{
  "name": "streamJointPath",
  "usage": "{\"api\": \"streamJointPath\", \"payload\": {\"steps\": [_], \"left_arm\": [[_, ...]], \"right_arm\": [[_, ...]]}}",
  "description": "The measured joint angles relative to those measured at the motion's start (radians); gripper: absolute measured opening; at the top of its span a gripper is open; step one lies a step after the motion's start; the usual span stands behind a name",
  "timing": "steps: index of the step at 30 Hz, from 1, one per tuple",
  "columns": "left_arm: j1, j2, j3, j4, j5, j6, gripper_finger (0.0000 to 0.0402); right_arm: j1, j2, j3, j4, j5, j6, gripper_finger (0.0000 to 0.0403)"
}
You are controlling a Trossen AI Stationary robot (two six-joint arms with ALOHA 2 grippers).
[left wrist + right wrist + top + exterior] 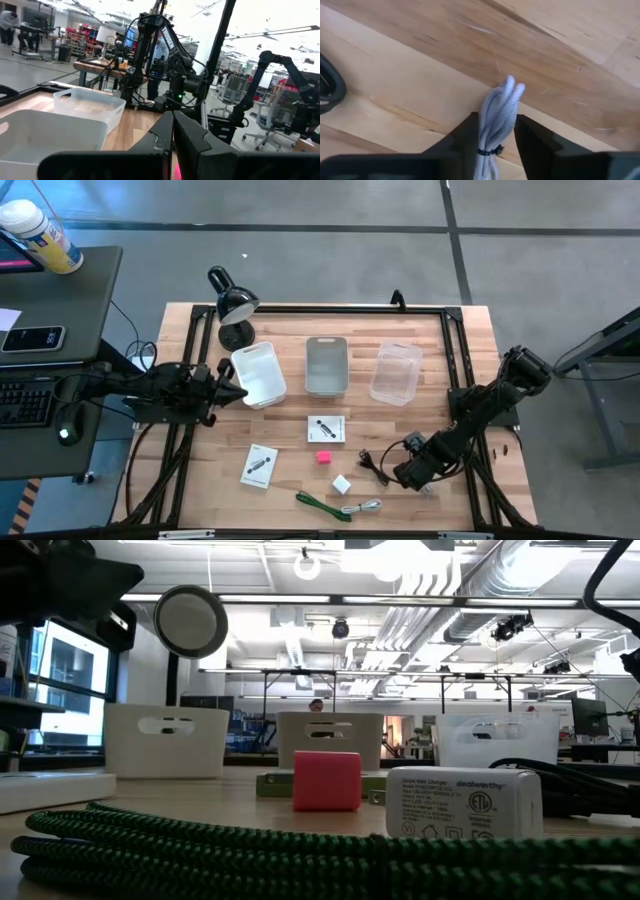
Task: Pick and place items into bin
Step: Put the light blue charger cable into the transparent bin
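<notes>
The pale wooden surface [300, 402] carries three bins in a row along its far side. The clear plastic bin [397, 372] stands at the right end and is the closest of them to the right arm. The right hand [408, 472] is low over the near right part of the surface. Its two dark fingers press on either side of a white cord bundle tied with a dark band [496, 115], so it appears to be gripping it. The cord's long axis runs along the fingers, with the looped end pointing away from the wrist. From here the clear bin lies farther off and slightly left. The left hand [235, 388], closed and empty, waits beside the leftmost bin.
</notes>
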Motion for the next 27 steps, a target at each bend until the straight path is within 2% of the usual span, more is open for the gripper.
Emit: {"api": "streamJointPath", "payload": {"steps": [8, 15, 19, 22, 27], "left_arm": [[0.000, 0.000, 0.000, -0.008, -0.023, 0.001, 0.0003], [0.000, 0.000, 0.000, -0.009, -0.023, 0.002, 0.0003], [0.000, 0.000, 0.000, -0.022, -0.031, 0.001, 0.0003], [0.000, 0.000, 0.000, -0.027, -0.034, 0.001, 0.0003], [0.000, 0.000, 0.000, -0.031, -0.043, 0.001, 0.0003]], "right_arm": [[0.000, 0.000, 0.001, 0.001, 0.035, -0.026, 0.0015], [-0.009, 0.000, 0.041, -0.004, 0.062, -0.043, 0.0037], [-0.010, 0.000, 0.095, -0.025, 0.134, -0.075, 0.0025], [-0.016, 0.000, 0.140, -0.075, 0.171, -0.092, 0.0012], [-0.039, 0.000, 0.230, -0.199, 0.241, -0.136, 0.0023]]}}
